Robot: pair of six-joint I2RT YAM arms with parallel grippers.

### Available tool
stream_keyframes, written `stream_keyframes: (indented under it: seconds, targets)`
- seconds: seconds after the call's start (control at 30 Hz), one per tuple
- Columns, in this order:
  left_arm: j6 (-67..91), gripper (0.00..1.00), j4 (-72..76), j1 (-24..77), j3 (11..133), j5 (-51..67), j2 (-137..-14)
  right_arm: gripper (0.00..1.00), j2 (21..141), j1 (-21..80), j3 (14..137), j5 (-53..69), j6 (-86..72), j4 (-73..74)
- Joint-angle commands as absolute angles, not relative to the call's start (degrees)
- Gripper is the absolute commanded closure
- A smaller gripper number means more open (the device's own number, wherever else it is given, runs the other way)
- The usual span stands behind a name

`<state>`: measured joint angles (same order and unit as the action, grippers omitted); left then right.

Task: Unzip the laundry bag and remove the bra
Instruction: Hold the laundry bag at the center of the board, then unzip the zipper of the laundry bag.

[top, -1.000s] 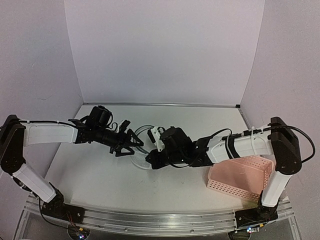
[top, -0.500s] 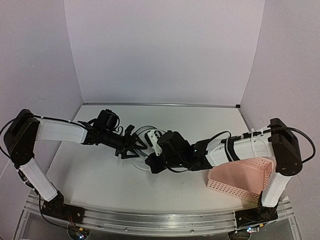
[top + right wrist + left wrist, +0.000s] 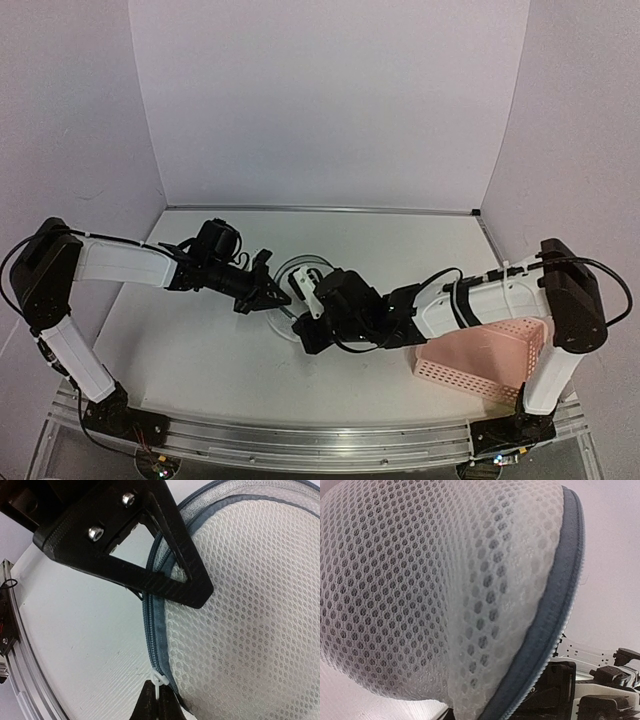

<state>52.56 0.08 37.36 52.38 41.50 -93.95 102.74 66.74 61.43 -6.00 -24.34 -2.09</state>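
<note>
Since a second ago the left hand has reached in and clenched on the left edge of the laundry bag, which lies mid-table. Its mesh looks light and soft, so the stiffer zipper rim seems the better hold. The right hand pinches the white zipper pull. The bra is not visible inside, and the pink basket shows nothing.

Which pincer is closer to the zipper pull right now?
Right. The right pincer is shut on the zipper pull; the left pincer clamps the laundry bag rim farther along.
</note>
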Motion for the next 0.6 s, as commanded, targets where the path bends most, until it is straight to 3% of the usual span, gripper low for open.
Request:
stream_keyframes:
  seconds: [0.0,0.57]
  targets:
    - [52.59,1.00,2.26,37.18,53.69,40.58,-93.03,1.00,98.75,67.26,60.42,-8.08,-24.65,-3.43]
    - [53.79,1.00,2.72,37.13,50.99,37.71,-87.82,1.00,95.05,67.24,54.32,-11.00,-28.63,-3.25]
